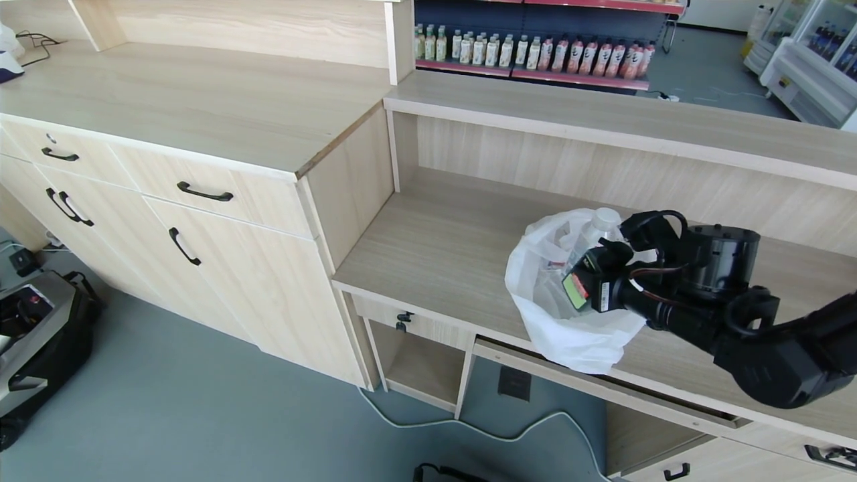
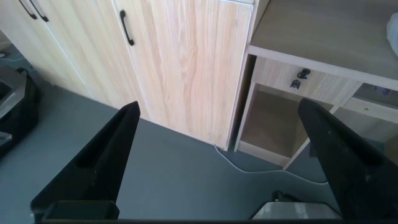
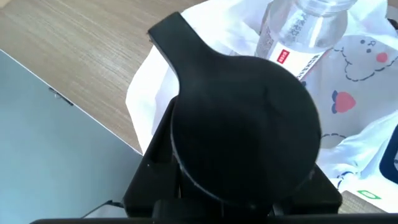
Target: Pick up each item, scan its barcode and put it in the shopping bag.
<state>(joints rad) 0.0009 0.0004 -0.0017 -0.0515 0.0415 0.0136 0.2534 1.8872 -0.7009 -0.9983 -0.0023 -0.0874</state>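
While left pincer (image 2: 219,104) gapes wide over floor (image 2: 180,171) | right pincer (image 1: 592,284) at shopping bag (image 1: 576,341), grip: cannot tell | bottle (image 3: 292,37) inside

Left claw (image 2: 219,111) — jaws spread wide

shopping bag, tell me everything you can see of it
The shopping bag is thin white plastic, crumpled, with a small cartoon print in red and blue. It sits at the front edge of the lower wooden counter, mouth open upward. A clear bottle with a white cap stands inside, its top above the rim. The right arm is over the bag's mouth.
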